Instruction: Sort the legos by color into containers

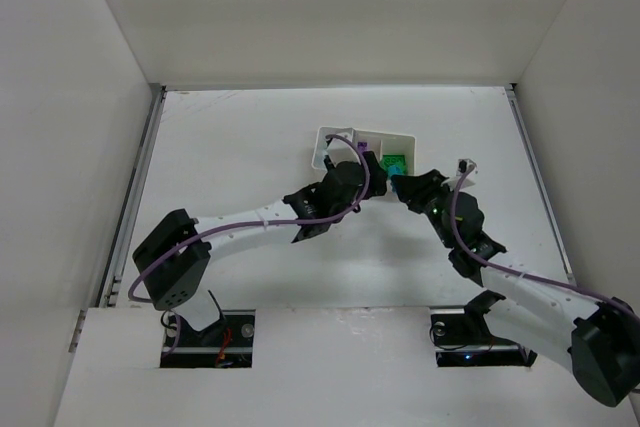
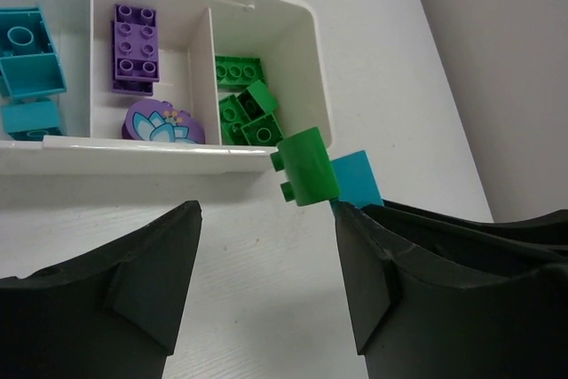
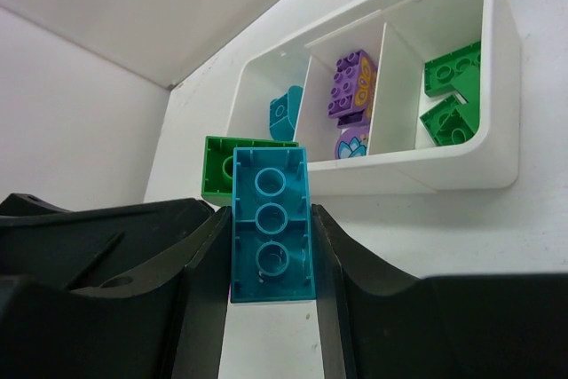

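The white tray [image 2: 293,19] has three compartments: teal bricks [image 2: 28,59] in the left one, purple bricks [image 2: 135,42] in the middle, green bricks [image 2: 247,113] in the right. My right gripper [image 3: 269,219] is shut on a teal brick [image 3: 271,228] with a green brick [image 3: 217,170] stuck to its far side, held just in front of the tray [image 3: 461,166]. That two-colour stack also shows in the left wrist view [image 2: 306,166], by the tray's right front corner. My left gripper [image 2: 266,210] is open and empty, well above the table before the tray.
Both grippers [image 1: 352,179] [image 1: 408,187] crowd the tray's near side [image 1: 340,133] at the table's centre back. White walls enclose the table on the left, back and right. A purple round piece with a flower print [image 2: 161,123] lies in the middle compartment.
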`<state>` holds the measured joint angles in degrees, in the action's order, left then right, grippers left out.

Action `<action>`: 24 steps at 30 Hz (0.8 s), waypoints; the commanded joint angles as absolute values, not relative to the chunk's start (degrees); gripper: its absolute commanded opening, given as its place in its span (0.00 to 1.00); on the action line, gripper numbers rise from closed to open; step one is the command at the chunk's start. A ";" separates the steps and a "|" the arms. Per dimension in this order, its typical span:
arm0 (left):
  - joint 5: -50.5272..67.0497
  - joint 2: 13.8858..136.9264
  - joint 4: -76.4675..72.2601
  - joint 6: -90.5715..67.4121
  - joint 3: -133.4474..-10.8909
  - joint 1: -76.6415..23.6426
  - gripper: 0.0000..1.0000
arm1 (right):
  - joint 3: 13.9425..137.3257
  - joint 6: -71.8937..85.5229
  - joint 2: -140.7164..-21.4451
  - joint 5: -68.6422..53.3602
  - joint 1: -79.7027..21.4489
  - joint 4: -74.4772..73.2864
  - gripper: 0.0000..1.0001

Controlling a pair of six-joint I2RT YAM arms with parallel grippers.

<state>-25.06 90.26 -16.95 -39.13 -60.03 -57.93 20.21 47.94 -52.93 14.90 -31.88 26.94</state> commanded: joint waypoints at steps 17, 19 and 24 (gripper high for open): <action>-20.92 92.72 -25.31 -43.33 -61.43 -55.68 0.46 | 22.33 46.14 -51.42 17.84 -34.49 28.39 0.34; -20.57 93.34 -25.40 -43.68 -61.70 -55.33 0.45 | 22.41 46.06 -51.68 17.76 -34.58 28.48 0.34; -20.13 93.96 -25.84 -43.95 -61.61 -54.97 0.36 | 22.41 45.88 -51.77 18.02 -35.29 28.74 0.34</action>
